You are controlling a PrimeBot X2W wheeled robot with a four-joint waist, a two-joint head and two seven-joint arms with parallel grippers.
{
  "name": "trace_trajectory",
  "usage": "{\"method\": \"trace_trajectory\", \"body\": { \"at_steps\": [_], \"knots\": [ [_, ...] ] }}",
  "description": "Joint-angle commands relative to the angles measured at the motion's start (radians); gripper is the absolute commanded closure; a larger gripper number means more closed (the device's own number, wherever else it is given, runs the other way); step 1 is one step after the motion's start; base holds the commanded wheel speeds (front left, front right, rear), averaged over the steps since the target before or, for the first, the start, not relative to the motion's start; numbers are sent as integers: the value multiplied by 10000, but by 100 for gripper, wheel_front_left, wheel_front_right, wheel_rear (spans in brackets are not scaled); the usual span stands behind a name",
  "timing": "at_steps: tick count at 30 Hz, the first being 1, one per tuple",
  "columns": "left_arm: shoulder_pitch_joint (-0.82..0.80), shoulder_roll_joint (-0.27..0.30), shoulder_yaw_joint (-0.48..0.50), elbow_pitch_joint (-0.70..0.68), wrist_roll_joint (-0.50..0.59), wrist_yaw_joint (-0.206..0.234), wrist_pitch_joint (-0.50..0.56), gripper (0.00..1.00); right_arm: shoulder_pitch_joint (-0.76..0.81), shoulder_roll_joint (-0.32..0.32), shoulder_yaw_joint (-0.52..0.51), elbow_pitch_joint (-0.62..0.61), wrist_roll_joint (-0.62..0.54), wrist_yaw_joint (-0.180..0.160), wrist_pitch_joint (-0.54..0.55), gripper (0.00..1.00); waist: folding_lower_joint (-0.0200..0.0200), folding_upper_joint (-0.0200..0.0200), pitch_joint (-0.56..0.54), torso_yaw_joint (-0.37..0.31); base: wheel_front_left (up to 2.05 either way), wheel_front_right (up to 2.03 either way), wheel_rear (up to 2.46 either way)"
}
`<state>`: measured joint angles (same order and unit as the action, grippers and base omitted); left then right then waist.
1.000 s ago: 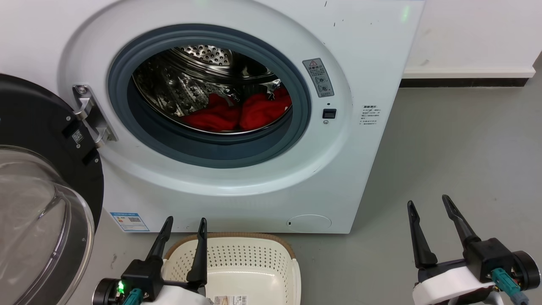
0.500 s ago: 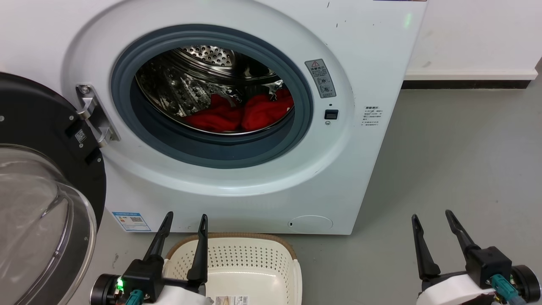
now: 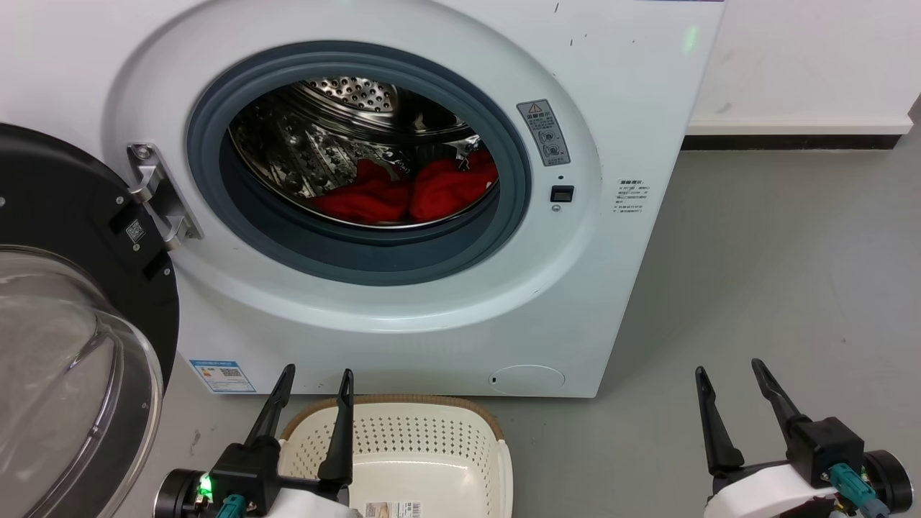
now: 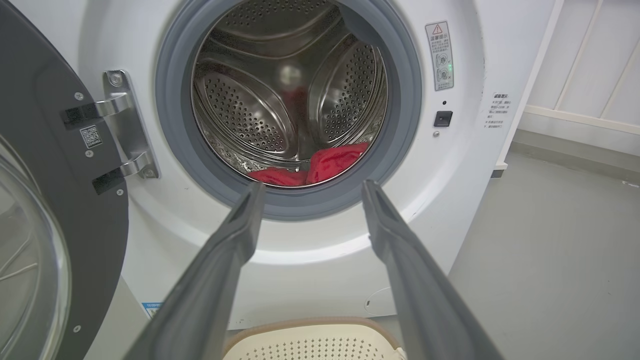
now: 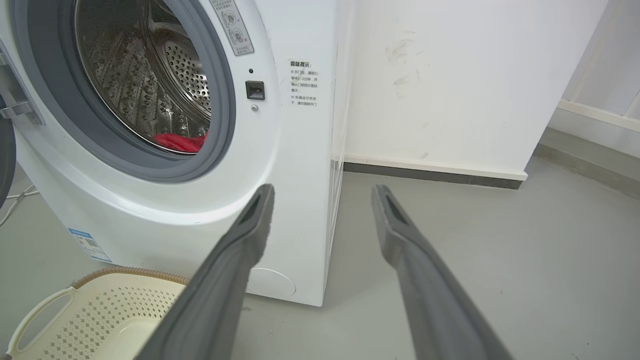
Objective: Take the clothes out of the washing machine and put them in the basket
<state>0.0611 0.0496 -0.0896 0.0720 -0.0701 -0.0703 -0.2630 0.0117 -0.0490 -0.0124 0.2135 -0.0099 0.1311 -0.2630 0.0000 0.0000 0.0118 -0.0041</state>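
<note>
The white washing machine [image 3: 633, 86] stands with its port open, and red clothes [image 3: 410, 194] lie heaped at the bottom of the steel drum [image 3: 316, 137]. The clothes [image 4: 325, 162] also show low in the drum in the left wrist view, and as a red sliver [image 5: 180, 142] in the right wrist view. The cream basket [image 3: 403, 439] sits on the floor in front of the washer, holding no clothes. My left gripper [image 3: 316, 373] hovers open over the basket's left rim. My right gripper [image 3: 727, 368] is open over bare floor to the right of the machine.
The black-rimmed glass door [image 3: 65, 345] is swung open at the left, close beside my left arm. Grey floor [image 3: 777, 273] spreads to the right of the washer up to a white wall with a dark skirting [image 3: 791, 140].
My right gripper has dropped lower than a second ago. The view shifted a little. The left gripper, clothes and basket have stayed put.
</note>
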Motion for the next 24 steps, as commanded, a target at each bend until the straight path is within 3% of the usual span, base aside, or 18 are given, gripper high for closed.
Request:
{"method": "trace_trajectory", "body": {
  "at_steps": [1, 9, 16, 21, 24],
  "knots": [
    [70, 12, 19, 32, 42, -28, -28, 0, -139, -24, -10, -2, -43, -7, -28, 0, 0, 0, 5, -7, 0, 0, 0],
    [-32, 51, -68, 249, 307, -195, -26, 0, -244, -24, -137, -82, -339, -7, -28, 0, 0, 0, 217, -195, 0, 0, 0],
    [-1027, 409, 41, 1262, -36, -459, -23, 0, -775, -19, -311, -376, -310, -7, -28, 0, 0, 0, 1560, -824, 0, 0, 0],
    [-3083, 1548, 52, 2553, -508, -588, -28, 0, -1313, -13, -160, -584, -88, -7, -27, 0, 0, 0, 3092, -1441, 0, 0, 0],
    [-4696, 2338, -494, 3362, -832, -603, 85, 0, -1582, -13, -179, -616, 56, -7, -28, 0, 0, 0, 3799, -1675, 0, 0, 0]
  ]
}}
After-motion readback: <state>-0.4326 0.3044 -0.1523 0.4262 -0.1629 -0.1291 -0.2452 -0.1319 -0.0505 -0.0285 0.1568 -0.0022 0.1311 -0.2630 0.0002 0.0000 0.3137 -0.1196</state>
